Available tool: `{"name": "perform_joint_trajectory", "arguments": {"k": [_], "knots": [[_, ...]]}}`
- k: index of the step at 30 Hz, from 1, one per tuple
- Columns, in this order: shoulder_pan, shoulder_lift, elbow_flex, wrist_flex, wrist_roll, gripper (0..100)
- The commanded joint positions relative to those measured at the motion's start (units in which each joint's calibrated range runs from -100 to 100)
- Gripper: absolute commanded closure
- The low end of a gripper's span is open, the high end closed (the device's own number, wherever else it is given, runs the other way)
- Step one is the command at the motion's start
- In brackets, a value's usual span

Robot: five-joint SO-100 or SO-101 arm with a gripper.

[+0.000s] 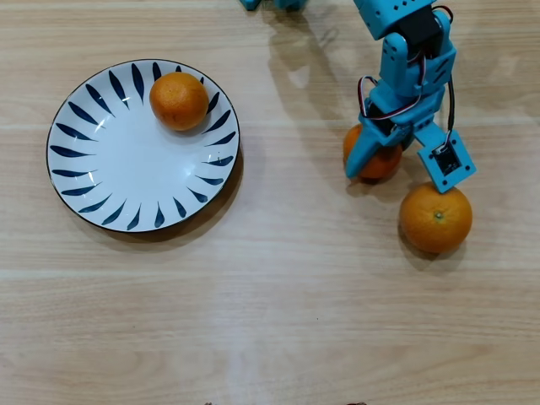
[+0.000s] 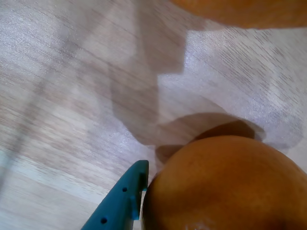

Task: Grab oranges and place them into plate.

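Note:
The white plate with blue strokes (image 1: 110, 181) lies at the left of the overhead view, with one orange (image 1: 179, 100) on its far rim side. My blue gripper (image 1: 377, 167) is at the right, its jaws closed around a second orange (image 1: 380, 162) low at the table. In the wrist view this orange (image 2: 225, 187) fills the lower right, and one blue fingertip (image 2: 135, 179) presses against its left side. The third orange (image 1: 435, 218), larger and with a green stem dot, lies just right of and nearer than the gripper; its edge shows at the top of the wrist view (image 2: 249, 12).
The light wooden table (image 1: 295, 295) is bare between the plate and the gripper. The arm (image 1: 405, 51) comes in from the top right. A small blue part (image 1: 270, 4) shows at the top edge.

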Motion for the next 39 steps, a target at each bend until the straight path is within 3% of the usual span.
{"name": "perform_joint_trajectory", "arguments": {"k": [1, 13, 23, 39], "knots": [[0.6, -0.6, -2.2, -0.5, -0.1, 64], [-0.2, -3.7, -1.5, 0.5, -0.2, 64], [0.6, -11.7, -0.3, 9.0, -0.2, 64], [0.6, -9.3, 1.2, 8.2, -0.3, 64]]}}
